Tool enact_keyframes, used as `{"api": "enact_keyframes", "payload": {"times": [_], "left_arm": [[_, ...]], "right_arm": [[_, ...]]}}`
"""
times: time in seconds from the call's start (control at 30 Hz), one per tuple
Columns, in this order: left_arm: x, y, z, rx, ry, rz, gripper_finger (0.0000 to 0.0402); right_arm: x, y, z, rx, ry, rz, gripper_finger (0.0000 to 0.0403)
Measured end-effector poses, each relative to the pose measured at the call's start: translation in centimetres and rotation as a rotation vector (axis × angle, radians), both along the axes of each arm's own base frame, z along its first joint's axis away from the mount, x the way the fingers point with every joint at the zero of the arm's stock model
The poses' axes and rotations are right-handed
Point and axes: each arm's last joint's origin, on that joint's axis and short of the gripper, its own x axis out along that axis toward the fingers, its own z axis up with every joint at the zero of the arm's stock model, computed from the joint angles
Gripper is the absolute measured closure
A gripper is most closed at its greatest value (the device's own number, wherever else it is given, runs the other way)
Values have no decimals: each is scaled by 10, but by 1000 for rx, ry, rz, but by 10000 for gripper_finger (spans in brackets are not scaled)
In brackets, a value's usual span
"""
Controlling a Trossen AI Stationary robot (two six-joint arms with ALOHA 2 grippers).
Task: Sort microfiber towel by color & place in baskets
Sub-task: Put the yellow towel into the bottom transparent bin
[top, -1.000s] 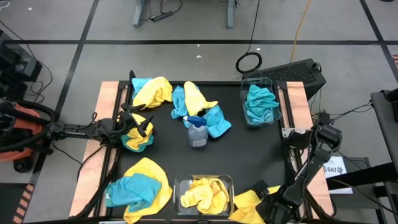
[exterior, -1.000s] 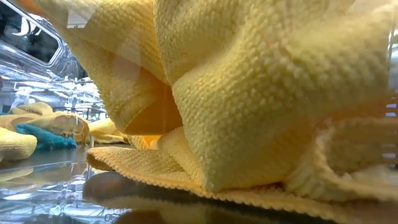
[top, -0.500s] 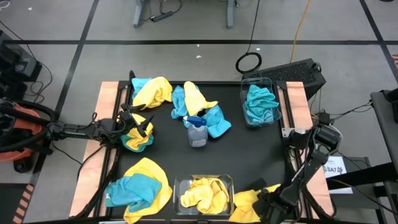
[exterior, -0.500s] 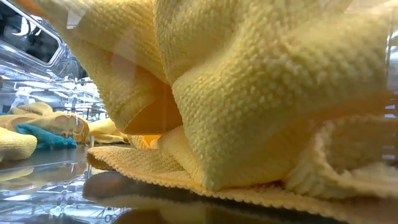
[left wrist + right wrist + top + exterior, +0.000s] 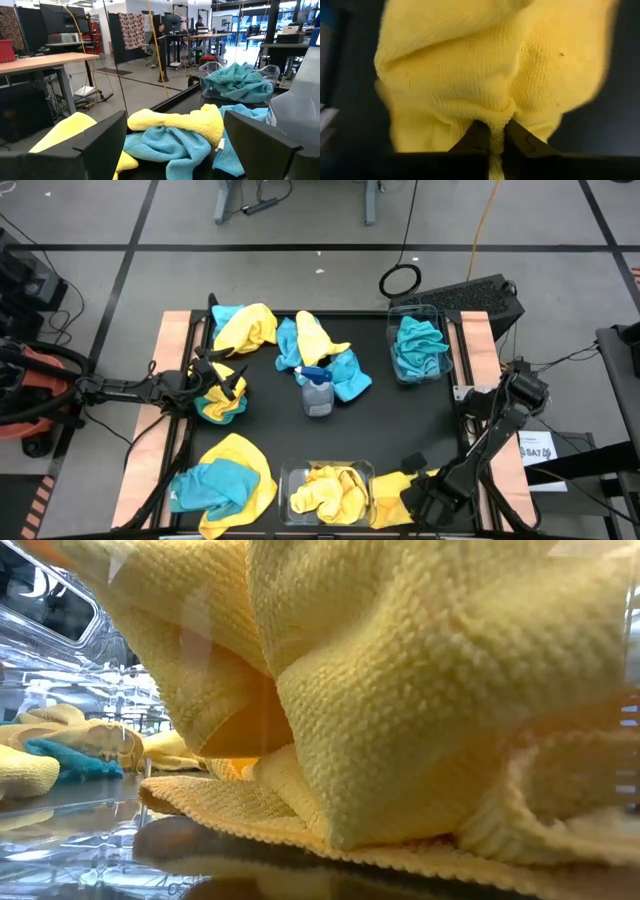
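My right gripper [image 5: 415,500] is at the table's near right, shut on a bright yellow microfiber towel [image 5: 392,495] that sits just right of the near basket [image 5: 285,478]. That clear basket holds yellow towels [image 5: 400,720]. The far right basket [image 5: 440,330] holds teal towels [image 5: 418,345]. My left gripper [image 5: 215,385] stands open above a yellow and teal heap [image 5: 222,405] at the left, touching nothing. More mixed towels lie at the far middle [image 5: 315,345] and near left [image 5: 225,475]. My right gripper pinches a raised fold of the yellow towel [image 5: 495,131] between its two fingertips [image 5: 522,142]. The fingers come from above, pointing down. The cloth is gathered into wrinkles at the pinch and spreads out beyond it; whether it is clear of the table I cannot tell.
A clear spray bottle with a blue trigger [image 5: 317,392] stands at the table's middle, among teal towels. The black mat between these towels and the far right basket is bare. Wooden strips run along the table's left [image 5: 170,350] and right [image 5: 478,340] edges.
My right gripper has shut on the yellow towel at the near right. The left arm has kept still.
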Motion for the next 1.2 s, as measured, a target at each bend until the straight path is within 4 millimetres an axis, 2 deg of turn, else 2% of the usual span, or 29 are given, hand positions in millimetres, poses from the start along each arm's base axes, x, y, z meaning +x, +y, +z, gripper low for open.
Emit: {"api": "enact_keyframes", "payload": {"times": [0.27, 0.5, 0.8, 1.0, 1.2], "left_arm": [[0, 0, 0, 0, 0, 0, 63], [0, 0, 0, 0, 1, 0, 63], [0, 0, 0, 0, 0, 0, 63], [0, 0, 0, 0, 0, 0, 63], [0, 0, 0, 0, 0, 0, 63]], "right_arm": [[6, -18, 42, 170, -61, -1, 397], [7, -42, 80, 298, -157, -21, 398], [18, -68, 127, 513, -400, -48, 398], [28, -89, 144, 552, -539, -64, 399], [40, -99, 154, 584, -655, -26, 399]]}}
